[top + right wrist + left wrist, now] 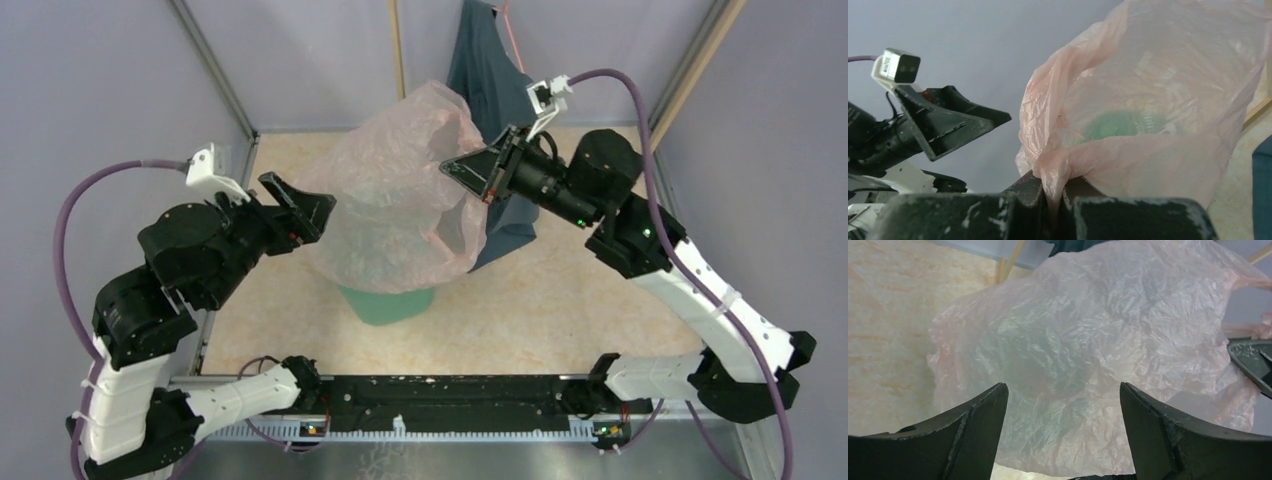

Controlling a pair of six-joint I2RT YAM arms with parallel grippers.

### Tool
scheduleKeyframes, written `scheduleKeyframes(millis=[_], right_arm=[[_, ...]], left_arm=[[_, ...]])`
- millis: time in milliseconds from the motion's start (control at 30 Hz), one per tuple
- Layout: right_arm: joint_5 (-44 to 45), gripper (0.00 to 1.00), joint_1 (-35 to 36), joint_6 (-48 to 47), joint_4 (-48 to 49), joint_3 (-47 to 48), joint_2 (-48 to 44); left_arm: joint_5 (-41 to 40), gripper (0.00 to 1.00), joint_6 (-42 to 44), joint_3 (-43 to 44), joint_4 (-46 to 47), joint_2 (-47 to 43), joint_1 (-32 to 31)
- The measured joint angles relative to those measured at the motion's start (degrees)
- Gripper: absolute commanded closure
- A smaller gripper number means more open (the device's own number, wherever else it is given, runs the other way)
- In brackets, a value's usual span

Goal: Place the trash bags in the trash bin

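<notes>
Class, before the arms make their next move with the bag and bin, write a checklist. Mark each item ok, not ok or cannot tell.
1. Right claw grips the bag: ok, the film is pinched between its fingers.
2. Left claw grips the bag: not ok, it is open beside it.
3. Bag above the bin: ok.
4. Bag inside the bin: not ok, most of it billows above.
5. Bag apart from the garment: cannot tell, they overlap from above.

Pale lilac walls (300, 50) enclose a beige marbled tabletop (560, 300), framed by corner posts (212, 65).
</notes>
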Motion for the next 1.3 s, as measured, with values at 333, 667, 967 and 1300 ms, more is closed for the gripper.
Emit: scheduleKeyframes(millis=[333,667,967,1300], right_arm=[[-11.0,1.00,-4.4,3.8,2.7,-0.1,6.9],[-23.7,1.00,-4.5,2.0,9.0,-0.9,9.3],[-29.8,1.00,-4.5,1.5,12.7,-7.0,15.3],[-34.0,1.00,-3.8,0.7,14.7,-5.4,16.5]], left_arm=[[-4.5,0.46,-0.7,-8.3,-1.6,9.6,0.0],[0.7,0.35,-1.9,-25.2,5.2,16.8,0.1],[4.4,0.21,-2.2,-31.1,8.5,11.8,0.4],[6.6,0.02,1.2,-19.2,5.4,-0.6,0.4]])
